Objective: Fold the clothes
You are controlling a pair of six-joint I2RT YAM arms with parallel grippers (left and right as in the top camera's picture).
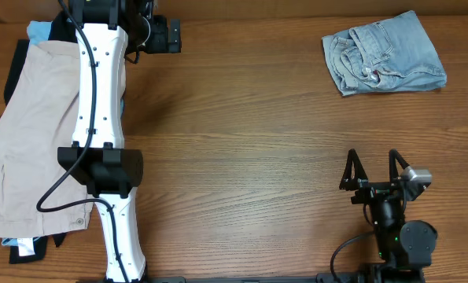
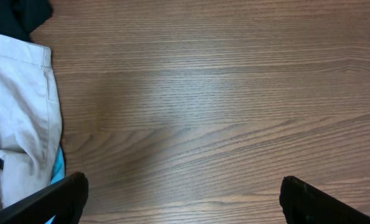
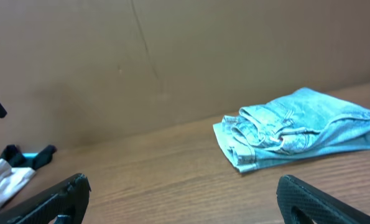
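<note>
The faded light-blue denim shorts (image 1: 383, 53) lie folded at the table's back right; they also show in the right wrist view (image 3: 296, 127). Beige shorts (image 1: 41, 134) lie spread on top of a pile at the left, over a black garment (image 1: 15, 67) and a sky-blue garment (image 1: 38, 30). My left gripper (image 1: 169, 36) is open and empty at the back, right of the pile; its view shows the beige shorts' edge (image 2: 17, 118), the black garment (image 2: 17, 15) and some sky-blue cloth (image 2: 59, 171). My right gripper (image 1: 373, 167) is open and empty near the front right, well short of the denim shorts.
The wooden table (image 1: 249, 141) lies between the pile and the denim shorts. My left arm (image 1: 100, 102) runs from the front edge along the pile's right side. A brown wall (image 3: 141, 56) stands behind the table.
</note>
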